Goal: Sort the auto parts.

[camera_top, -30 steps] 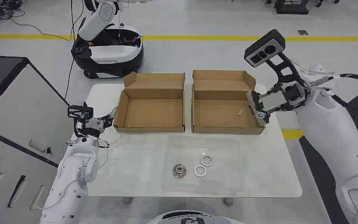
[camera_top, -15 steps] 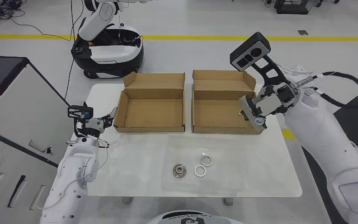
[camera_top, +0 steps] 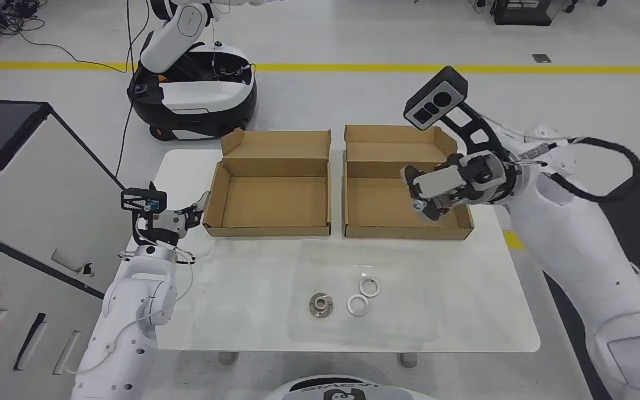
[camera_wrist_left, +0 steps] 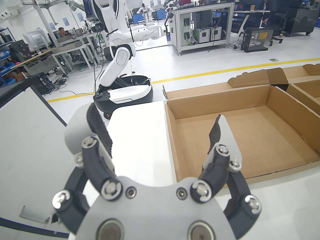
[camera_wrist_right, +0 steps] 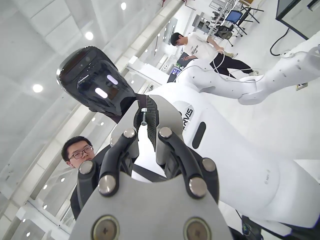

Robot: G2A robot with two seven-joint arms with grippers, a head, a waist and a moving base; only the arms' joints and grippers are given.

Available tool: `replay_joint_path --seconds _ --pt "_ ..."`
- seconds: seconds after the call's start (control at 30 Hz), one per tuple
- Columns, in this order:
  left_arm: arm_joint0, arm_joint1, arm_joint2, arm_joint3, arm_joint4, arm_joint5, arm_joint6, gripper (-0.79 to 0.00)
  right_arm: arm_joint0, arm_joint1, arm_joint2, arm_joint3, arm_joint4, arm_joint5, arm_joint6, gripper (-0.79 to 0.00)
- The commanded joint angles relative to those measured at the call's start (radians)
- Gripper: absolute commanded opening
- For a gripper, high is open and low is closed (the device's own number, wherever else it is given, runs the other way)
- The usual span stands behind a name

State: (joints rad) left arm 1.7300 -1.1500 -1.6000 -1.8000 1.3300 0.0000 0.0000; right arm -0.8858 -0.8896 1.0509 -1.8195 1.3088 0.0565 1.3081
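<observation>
Two open cardboard boxes stand side by side at the back of the white table [camera_top: 250, 290]: the left box [camera_top: 270, 203] [camera_wrist_left: 240, 131] and the right box [camera_top: 380, 205]. Near the front lie a metal hub [camera_top: 320, 304] and two white rings [camera_top: 369, 286] [camera_top: 357, 305]. My right gripper [camera_top: 425, 200] [camera_wrist_right: 146, 111] hangs over the right box's right half, turned upward, shut on a small silver bolt [camera_wrist_right: 143, 119]. My left gripper [camera_top: 192, 213] [camera_wrist_left: 155, 116] is open and empty at the table's left edge, just outside the left box.
The hub and rings rest on a clear plastic sheet [camera_top: 400, 320]. Beyond the table's far edge stands another white robot on a round base [camera_top: 195, 95] [camera_wrist_left: 117, 58]. A grey cabinet [camera_top: 40, 200] stands left of the table.
My right arm has swung left from the right box's right wall to above its inside, with the wrist turning. The left arm and the parts on the table have stayed put.
</observation>
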Motion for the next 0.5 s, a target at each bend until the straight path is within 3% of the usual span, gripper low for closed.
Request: replay_joint_path --seconds 0.0,0.23,0.47 --pt "0.0 0.0 0.0 0.0 0.0 0.0 0.0 0.0 -0.016 -0.004 -0.001 -0.006 0.051 0.008 0.018 -0.785" --pt "0.0 0.0 0.0 0.0 0.0 0.0 0.0 0.0 -0.052 -0.03 -0.011 -0.024 0.264 0.026 0.124 -0.785" --pt "0.0 0.0 0.0 0.0 0.0 0.0 0.0 0.0 -0.068 -0.052 -0.003 -0.041 0.344 0.041 0.157 -0.785"
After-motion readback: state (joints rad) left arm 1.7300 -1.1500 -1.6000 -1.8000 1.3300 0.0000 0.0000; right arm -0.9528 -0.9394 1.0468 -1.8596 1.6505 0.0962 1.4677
